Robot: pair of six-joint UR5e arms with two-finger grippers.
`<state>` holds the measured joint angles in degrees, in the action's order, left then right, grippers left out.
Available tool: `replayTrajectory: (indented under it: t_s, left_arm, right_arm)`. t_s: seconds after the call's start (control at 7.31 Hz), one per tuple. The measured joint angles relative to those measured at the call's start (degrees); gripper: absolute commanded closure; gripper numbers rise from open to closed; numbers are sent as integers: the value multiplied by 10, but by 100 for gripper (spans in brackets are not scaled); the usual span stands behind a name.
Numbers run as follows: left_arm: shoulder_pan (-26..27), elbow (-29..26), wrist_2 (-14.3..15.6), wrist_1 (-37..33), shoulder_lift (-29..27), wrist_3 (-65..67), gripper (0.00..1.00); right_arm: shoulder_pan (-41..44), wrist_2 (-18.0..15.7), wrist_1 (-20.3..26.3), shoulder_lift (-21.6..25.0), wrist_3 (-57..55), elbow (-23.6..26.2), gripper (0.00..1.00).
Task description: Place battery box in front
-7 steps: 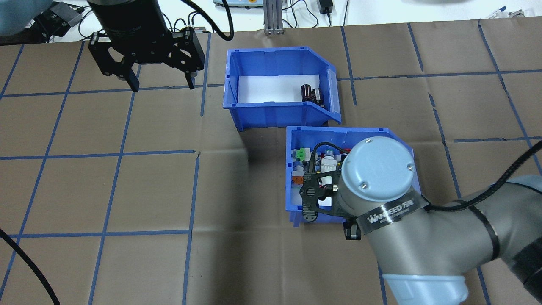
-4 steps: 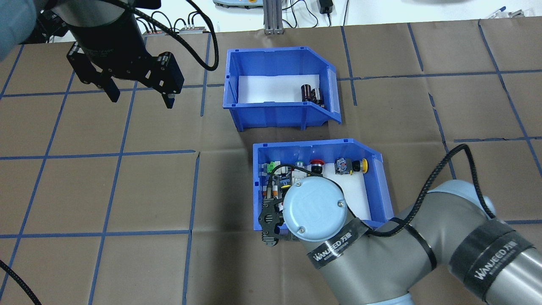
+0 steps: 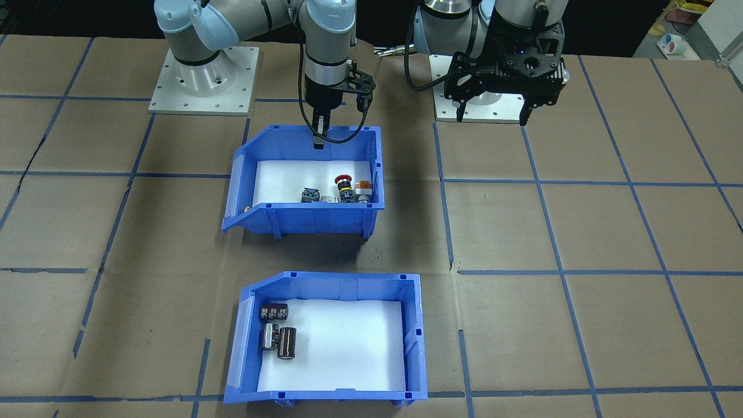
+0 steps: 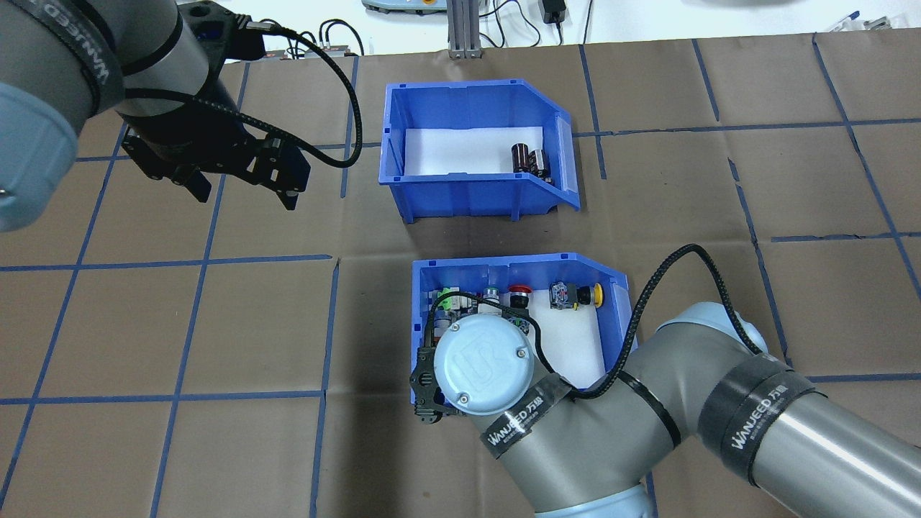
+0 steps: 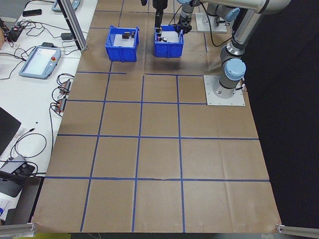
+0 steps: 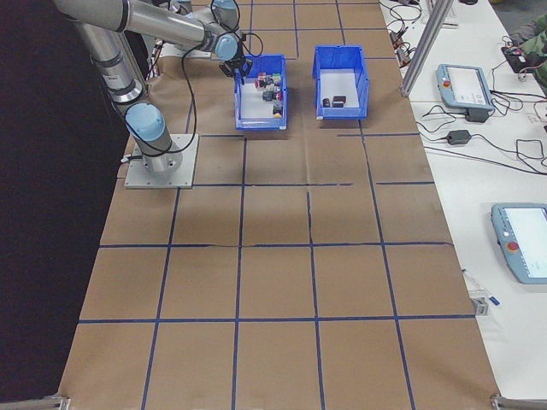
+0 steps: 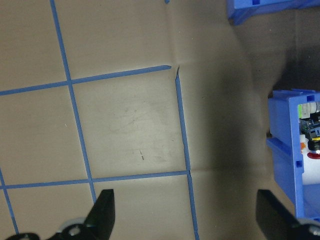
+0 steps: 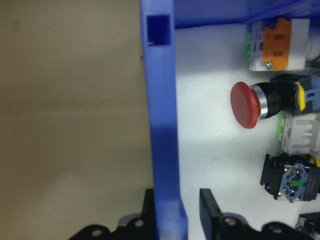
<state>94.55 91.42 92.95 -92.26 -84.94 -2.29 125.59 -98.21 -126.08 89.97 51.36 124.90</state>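
In the overhead view the right arm's wrist covers the right gripper (image 3: 318, 134) and a corner of the switch bin (image 4: 617, 306), so the fingers cannot be seen from above. The wrist camera shows them: one finger outside and one inside the bin's blue wall, the wall loose between them. In the front-facing view the arm comes down vertically onto the bin's wall on the robot's side, finger pointing straight down. Red, yellow, green and orange push-button switches (image 8: 272, 102) lie on the bin's white liner; several are cut off at the wrist view's edge, and in the side views they are too small to tell apart.

The left arm hangs above bare brown paper toward the table's left side, well apart from both bins. The left gripper (image 4: 241, 188) points down with its fingers spread wide and nothing between them; its wrist camera catches only the two black fingertips at the frame's bottom, above blue tape lines.

The battery box (image 4: 450, 95) stands at the table's far edge from the robot, beyond the switch bin, neither gripper touching it. Three dark cells (image 3: 278, 334) lie on its white liner beside the sloped cut-away side; from overhead only two show clearly.
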Motion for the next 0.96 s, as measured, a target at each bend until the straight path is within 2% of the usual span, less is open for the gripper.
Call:
replayTrajectory:
  t_s: [0.27,0.55,0.68,0.96]
  left_arm:
    - [-1,10,-10,2,3,0,0]
    - [-2,12,-13,-1,3,0,0]
    - [-2,12,-16,-3,3,2,0]
    - [-2,10,-27,-13,4,16,0]
  right_arm:
    - [-7,-2,33,18,-9,-29,0]
    - [-35,0,117,49,-10,-82,0]
    - [-65,2,142,56,-9,-109,0]
    - [-147,5,155,54,-16,-152,0]
